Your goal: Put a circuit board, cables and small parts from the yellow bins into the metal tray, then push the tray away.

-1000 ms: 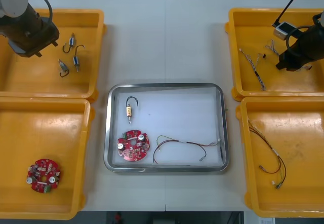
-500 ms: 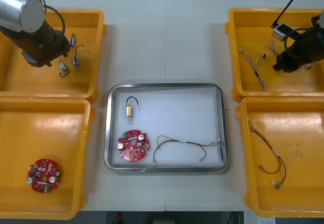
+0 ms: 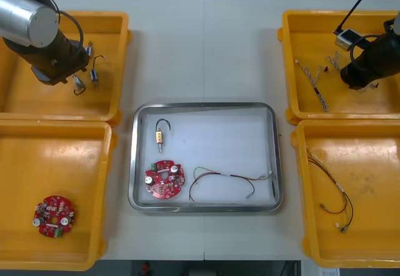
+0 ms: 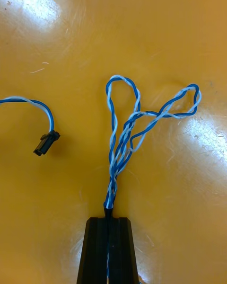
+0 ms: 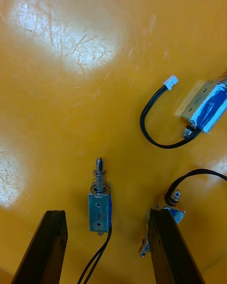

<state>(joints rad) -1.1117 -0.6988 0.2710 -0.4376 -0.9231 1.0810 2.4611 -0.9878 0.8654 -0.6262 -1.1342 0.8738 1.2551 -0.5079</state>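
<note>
My right gripper (image 3: 355,81) is low in the far right yellow bin (image 3: 294,64). In the right wrist view its fingers (image 4: 97,246) are shut on a looped blue and white twisted cable (image 4: 127,132). A second such cable's black plug (image 4: 46,142) lies beside it. My left gripper (image 3: 67,75) hangs over the far left yellow bin (image 3: 119,51). It is open, its fingers (image 5: 47,241) on either side of a small metal part (image 5: 99,208) with a black lead. Two more small metal parts (image 5: 205,109) lie near the other finger.
The metal tray (image 3: 203,105) in the middle holds a round red circuit board (image 3: 164,178), a small metal part (image 3: 160,135) and a thin cable (image 3: 225,179). Another circuit board (image 3: 54,215) lies in the near left bin, and a red and yellow cable (image 3: 334,192) in the near right bin.
My right gripper has shut on the blue and white cable. My left arm has moved in over the small metal parts, still open.
</note>
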